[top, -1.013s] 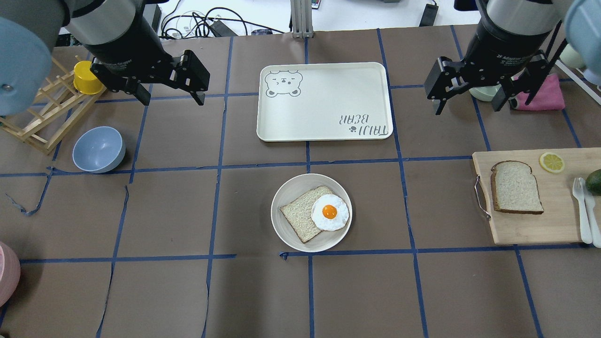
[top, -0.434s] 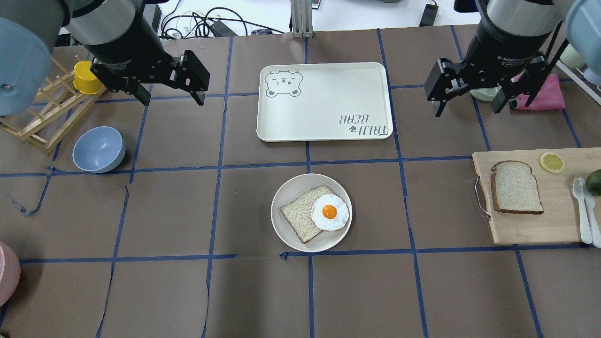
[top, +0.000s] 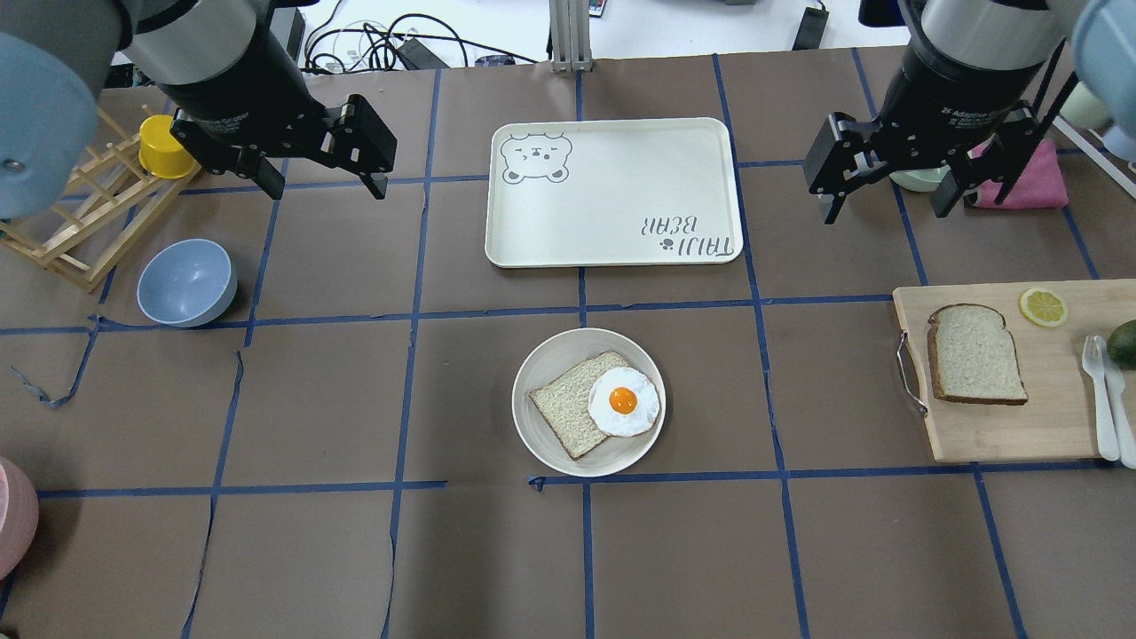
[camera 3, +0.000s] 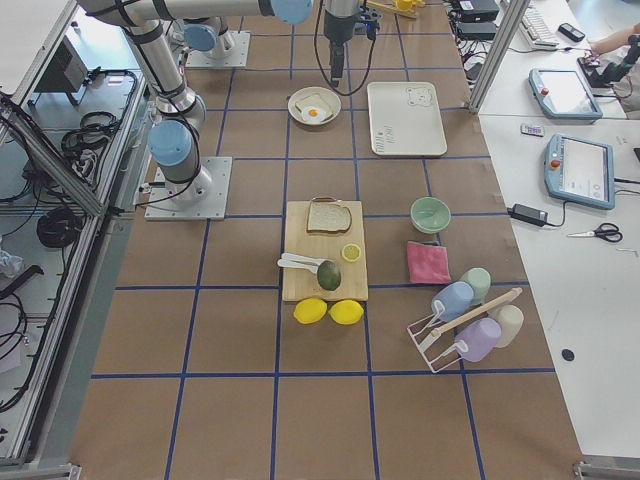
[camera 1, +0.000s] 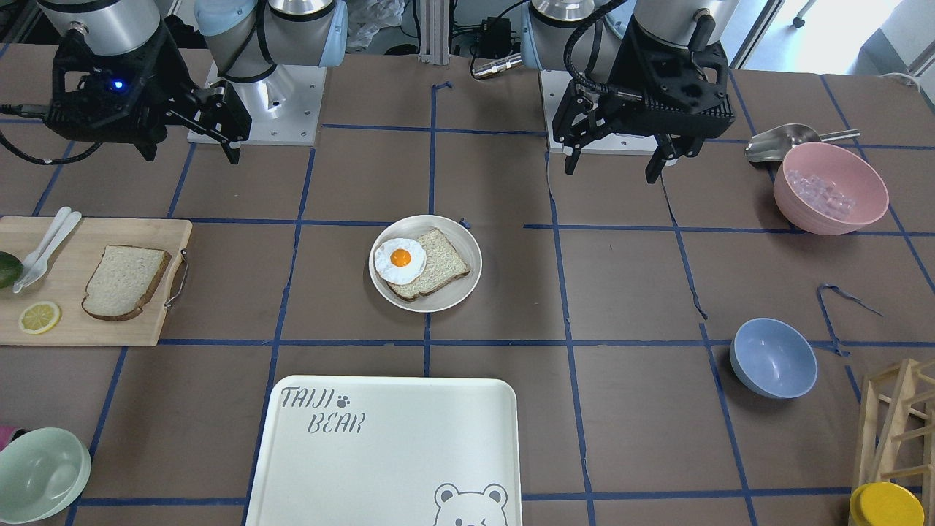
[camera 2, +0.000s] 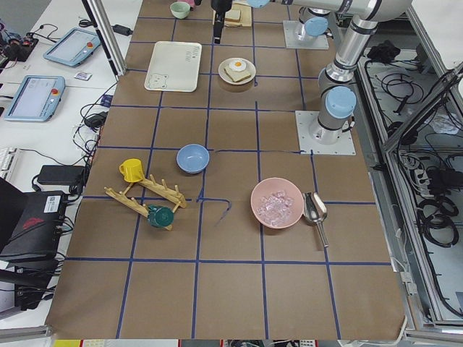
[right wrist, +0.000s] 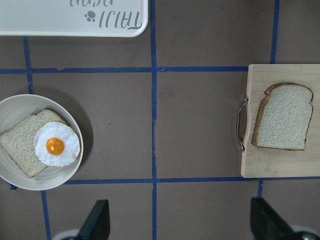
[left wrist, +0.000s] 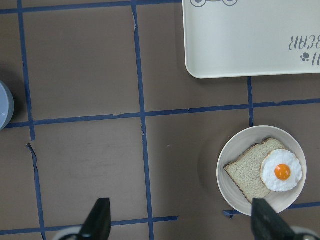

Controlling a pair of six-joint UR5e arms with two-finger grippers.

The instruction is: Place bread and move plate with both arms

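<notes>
bread (top: 974, 355) flat on cutting board (top: 994, 435), plate (top: 621, 454) bearing egg toast (top: 564, 410)

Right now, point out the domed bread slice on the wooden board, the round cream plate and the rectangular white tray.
Domed bread slice (top: 976, 355), overhead view, middle of crumb.
Round cream plate (top: 543, 441), overhead view, bare floor near left rim.
Rectangular white tray (top: 612, 182), overhead view, bare centre.

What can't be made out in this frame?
- Overhead view: dark green avocado, cut off by the right edge.
- Overhead, front-facing views: white fried egg covers part of the small bread slice on the round cream plate.
- Front-facing view: white bear-print tray, cut by the bottom edge.
- Exterior left view: large pale bread slice, too small to judge.
- Left wrist view: only the black fingers show; bottom edge crops the rest.
</notes>
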